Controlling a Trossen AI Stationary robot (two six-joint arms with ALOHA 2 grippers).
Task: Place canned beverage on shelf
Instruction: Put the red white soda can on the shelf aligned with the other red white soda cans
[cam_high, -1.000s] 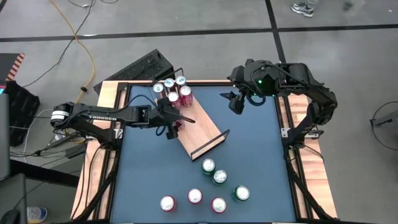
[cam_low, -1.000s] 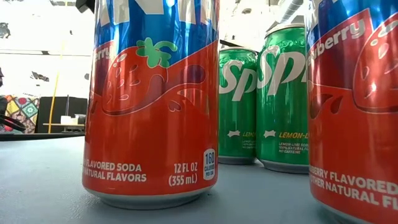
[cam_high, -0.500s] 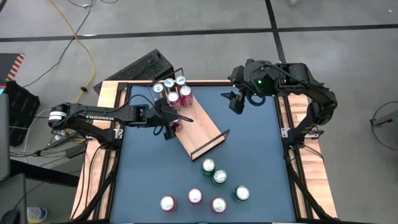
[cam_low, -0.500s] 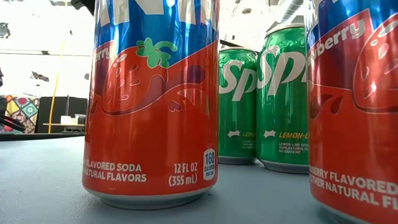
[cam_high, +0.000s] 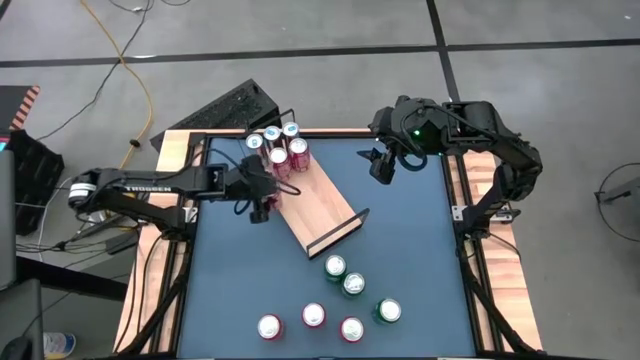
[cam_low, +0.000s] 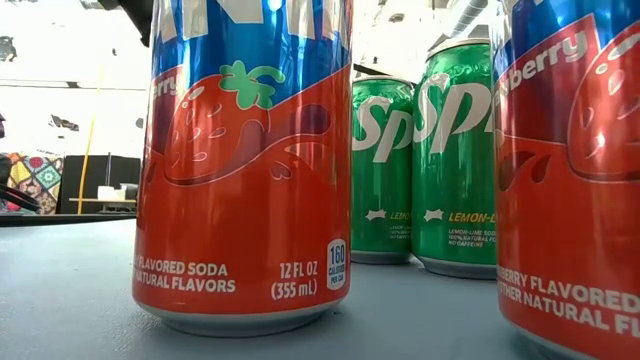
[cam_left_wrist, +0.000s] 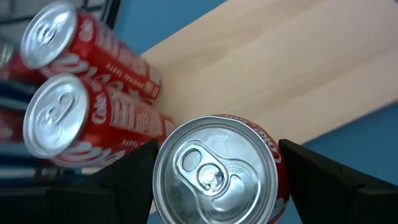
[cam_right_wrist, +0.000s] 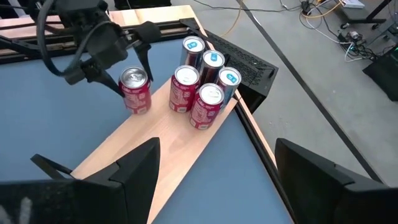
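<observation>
The shelf (cam_high: 325, 205) is a light-wood board with black end rails, lying slantwise on the blue table. Several cans (cam_high: 277, 145) stand grouped at its far end. A red can (cam_right_wrist: 135, 87) stands upright at the board's left edge, and my left gripper (cam_high: 268, 195) is shut on it. In the left wrist view the can's silver top (cam_left_wrist: 211, 171) fills the space between the fingers. My right gripper (cam_high: 380, 165) hangs open high over the table's far right, with nothing between its fingers. My left gripper pinches the red can between its two fingers (cam_left_wrist: 124, 180), one on each side of the upper wall (cam_left_wrist: 283, 171). The fingers slant down from the table's left. The can is upright with its bottom at the shelf's left edge (cam_right_wrist: 138, 111). I cannot tell whether it rests on the board.
Several loose red and green cans (cam_high: 335, 300) stand near the table's front edge, and they fill the low view (cam_low: 245, 160). A black box-shaped case lies on the floor beyond the far left corner. Bare board (cam_right_wrist: 161, 137) stretches toward the shelf's near rail.
My left gripper has drawn back toward the table's left edge, from over the shelf board to the board's left edge.
</observation>
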